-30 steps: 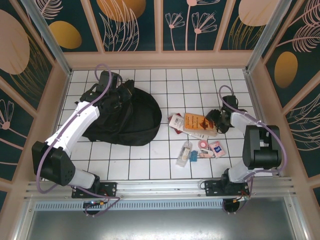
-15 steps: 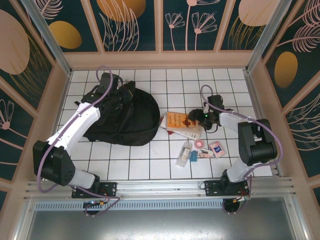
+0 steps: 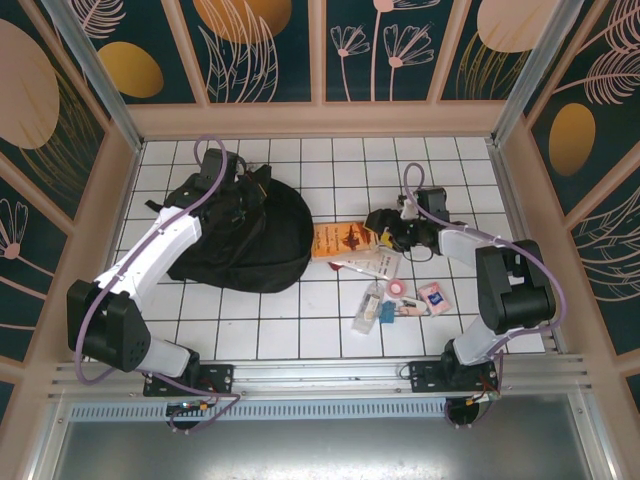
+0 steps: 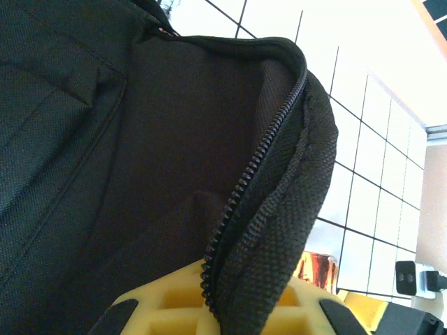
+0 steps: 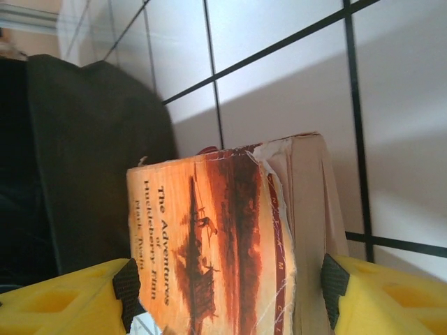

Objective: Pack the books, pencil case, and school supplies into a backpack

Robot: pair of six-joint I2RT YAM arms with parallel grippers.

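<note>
The black backpack (image 3: 245,240) lies at the left, and my left gripper (image 3: 236,196) is shut on its zip edge (image 4: 251,230), which holds the mouth open. Between my right gripper's (image 3: 386,228) yellow fingers (image 5: 334,279) is the orange book (image 5: 223,244), gripped across its width just right of the backpack (image 5: 91,160). A white book (image 3: 372,263) lies flat on the tiles beneath it. Nearer the front lie a pink tape roll (image 3: 398,287), a blue-and-white card (image 3: 432,294), a pale pink piece (image 3: 408,308) and a clear packet (image 3: 368,308). The pencil case is out of view.
White tiles (image 3: 400,170) stretch bare behind the right arm and in front of the backpack. Wooden walls (image 3: 320,118) close the table at the back and both sides.
My right gripper has carried the orange book leftward over the white book, toward the backpack's opening. The left gripper still holds the zip edge and has barely moved.
</note>
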